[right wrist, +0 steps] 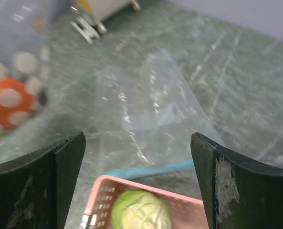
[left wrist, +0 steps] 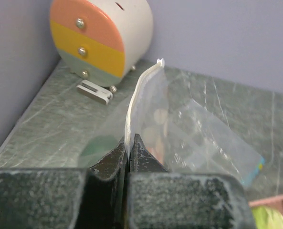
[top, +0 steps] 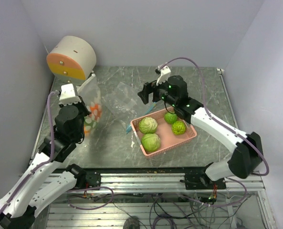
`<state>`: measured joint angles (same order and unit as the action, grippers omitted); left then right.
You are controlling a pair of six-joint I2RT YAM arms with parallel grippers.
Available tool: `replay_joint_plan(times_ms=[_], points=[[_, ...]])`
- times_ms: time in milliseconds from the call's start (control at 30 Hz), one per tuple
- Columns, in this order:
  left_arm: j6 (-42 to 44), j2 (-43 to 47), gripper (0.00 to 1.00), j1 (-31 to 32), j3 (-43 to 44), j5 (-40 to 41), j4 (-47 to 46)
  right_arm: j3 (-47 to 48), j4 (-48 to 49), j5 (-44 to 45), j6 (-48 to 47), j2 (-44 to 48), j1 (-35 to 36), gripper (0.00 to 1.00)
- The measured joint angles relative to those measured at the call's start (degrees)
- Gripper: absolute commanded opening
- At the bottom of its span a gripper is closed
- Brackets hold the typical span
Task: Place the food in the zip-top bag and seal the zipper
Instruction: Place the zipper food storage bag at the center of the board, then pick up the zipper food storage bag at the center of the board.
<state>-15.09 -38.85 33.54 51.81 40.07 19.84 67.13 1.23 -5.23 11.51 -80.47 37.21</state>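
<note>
The left hand [left wrist: 129,145] is squeezed tight on the pale edge of a held bag [left wrist: 146,100], well off the tray [top: 169,135] on the left arm's side. A red spotty food piece [top: 97,112] sits inside it. The right hand [right wrist: 134,143] has its fingers wide apart and holds nothing, high up beyond the tray's far left corner. Four cabbages [top: 148,125] lie in the tray. A flat bag [right wrist: 151,100] lies on the worktop [top: 112,143] beside that corner, its teal zipper [right wrist: 146,169] by the tray wall. The pinch is thin — the held bag could slip and spill. The right hand could snag the flat bag. No words can be read anywhere.
</note>
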Motion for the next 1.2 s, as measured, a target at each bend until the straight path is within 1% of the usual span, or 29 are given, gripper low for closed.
replay_joint_plan(times_ms=[100, 200, 233, 267, 300, 333, 367, 500, 533, 567, 600, 700, 800, 900, 933, 967, 1000, 1033, 1133, 1167, 1200], points=[[0.0, -1.5, 0.07, 0.0, -3.0, 5.7, -6.7, 0.4, -1.6, 4.3, -0.2, -4.5, -0.1, 0.91], [-0.8, -4.0, 0.07, 0.0, -5.9, 7.3, -11.2, 0.9, -2.3, 5.0, -1.0, -8.3, -0.1, 0.91], [-1.3, -5.0, 0.09, 0.0, -7.0, 7.3, -12.3, 1.0, -2.5, 4.8, -1.3, -9.5, -0.1, 0.91], [-1.8, -6.2, 0.14, 0.0, -8.0, 7.3, -13.1, 1.2, -2.7, 4.4, -1.6, -10.5, -0.1, 0.91], [-2.2, -7.3, 0.23, 0.0, -9.1, 7.3, -13.6, 1.3, -2.8, 3.9, -1.9, -11.4, 0.0, 0.91], [-2.6, -8.0, 0.37, 0.0, -10.4, 7.3, -14.1, 1.6, -2.9, 3.2, -2.5, -12.5, 0.0, 0.91], [-3.2, -8.3, 0.44, 0.0, -11.6, 7.3, -14.4, 2.0, -3.1, 2.4, -3.0, -13.6, 0.2, 0.91], [-5.8, -7.4, 0.75, 0.0, -15.8, 8.4, -15.2, 5.6, -4.7, 0.2, -5.5, -19.1, 1.6, 0.91], [-6.7, -6.7, 0.83, 0.0, -16.4, 9.2, -15.3, 6.6, -5.1, 0.0, -6.1, -20.5, 2.2, 0.91], [-7.6, -5.8, 0.96, 0.0, -16.7, 10.1, -15.3, 7.5, -5.6, -0.2, -6.6, -21.8, 3.0, 0.91], [-8.2, -4.9, 1.0, 0.0, -16.7, 10.7, -15.2, 8.1, -6.0, -0.2, -7.1, -23.0, 3.8, 0.91], [-9.6, -1.2, 1.0, 0.0, -16.3, 12.1, -13.6, 9.6, -7.6, -0.3, -8.2, -25.7, 5.6, 0.91], [-10.0, 2.1, 1.0, 0.0, -13.3, 11.9, -10.0, 11.2, -9.3, -0.2, -9.0, -28.2, 6.6, 0.91], [-9.8, 5.5, 1.0, 0.0, -8.8, 9.3, -7.2, 12.0, -10.5, 0.9, -9.2, -30.1, 6.8, 0.89], [-9.6, 6.9, 1.0, 0.0, -7.4, 8.0, -6.7, 12.3, -10.9, 1.3, -9.3, -30.9, 6.8, 0.86], [-9.3, 8.3, 1.0, 0.0, -6.4, 6.3, -6.4, 12.7, -11.2, 1.7, -9.3, -31.5, 6.8, 0.83], [-8.9, 10.1, 1.0, 0.0, -5.9, 4.6, -6.3, 13.2, -11.5, 2.1, -9.4, -32.4, 6.8, 0.75], [-8.6, 11.8, 1.0, 0.0, -5.5, 2.9, -6.2, 13.8, -11.9, 2.6, -9.5, -33.4, 6.8, 0.63], [-7.5, 16.2, 1.0, 0.0, -5.3, -2.4, -6.0, 15.7, -12.5, 3.6, -9.6, -36.5, 6.8, 0.14], [-7.2, 17.1, 1.0, 0.0, -5.3, -4.1, -5.8, 16.2, -12.6, 3.8, -9.4, -37.3, 6.8, 0.03], [-6.9, 17.9, 1.0, 0.0, -5.4, -5.7, -5.4, 16.5, -12.8, 4.0, -9.4, -37.7, 6.8, 0.0]])
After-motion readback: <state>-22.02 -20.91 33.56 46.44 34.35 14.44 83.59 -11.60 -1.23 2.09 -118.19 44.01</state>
